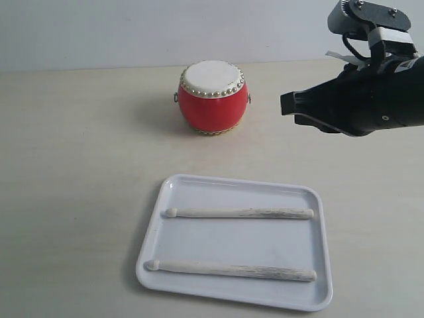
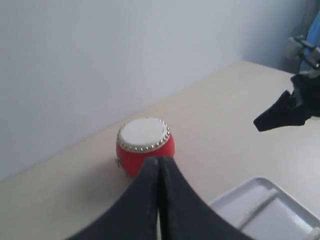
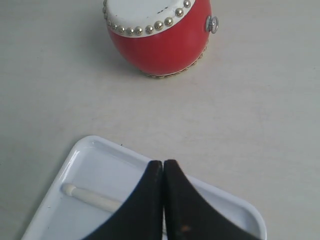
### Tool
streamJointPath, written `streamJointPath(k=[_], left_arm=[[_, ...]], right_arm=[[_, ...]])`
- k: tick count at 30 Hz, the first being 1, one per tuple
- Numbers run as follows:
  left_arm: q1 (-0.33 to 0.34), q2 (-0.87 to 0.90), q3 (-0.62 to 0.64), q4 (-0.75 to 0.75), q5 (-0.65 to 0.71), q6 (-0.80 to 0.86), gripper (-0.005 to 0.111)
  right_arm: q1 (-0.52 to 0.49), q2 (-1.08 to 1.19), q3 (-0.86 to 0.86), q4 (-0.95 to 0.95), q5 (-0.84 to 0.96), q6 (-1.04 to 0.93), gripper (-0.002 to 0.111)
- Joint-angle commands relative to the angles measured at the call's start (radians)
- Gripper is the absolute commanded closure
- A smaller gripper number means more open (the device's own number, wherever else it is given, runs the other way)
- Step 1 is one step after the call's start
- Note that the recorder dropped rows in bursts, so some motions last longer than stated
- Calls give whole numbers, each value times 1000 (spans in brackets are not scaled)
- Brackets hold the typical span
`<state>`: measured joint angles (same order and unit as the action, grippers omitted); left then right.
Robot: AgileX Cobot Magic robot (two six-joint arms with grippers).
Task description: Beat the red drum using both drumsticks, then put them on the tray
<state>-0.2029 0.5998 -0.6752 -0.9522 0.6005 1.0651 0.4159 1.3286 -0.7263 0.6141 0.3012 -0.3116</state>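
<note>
Both drumsticks (image 1: 238, 213) lie parallel on the white tray (image 1: 238, 242), red drum (image 1: 212, 99) at twelve o'clock beyond it. Left fingers (image 2: 142, 200) and right fingers (image 3: 145, 205) are pressed together and empty, so the task looks finished.

Setting: a robot lab is showing.
Evidence: a black robot arm (image 1: 371, 99) is hanging over a bare table (image 1: 66, 199), a blank wall (image 1: 132, 26) behind.

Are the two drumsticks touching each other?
Apart: the exterior view shows a band of bare tray between the far drumstick and the near drumstick.
</note>
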Motion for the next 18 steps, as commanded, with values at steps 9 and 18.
streamJointPath(k=[9, 18], left_arm=[[-6, -273, 6, 32, -5, 3, 107], [-6, -320, 106, 568, -151, -746, 107]], right_arm=[[-6, -6, -3, 7, -11, 0, 108], [-6, -6, -3, 7, -11, 0, 108]])
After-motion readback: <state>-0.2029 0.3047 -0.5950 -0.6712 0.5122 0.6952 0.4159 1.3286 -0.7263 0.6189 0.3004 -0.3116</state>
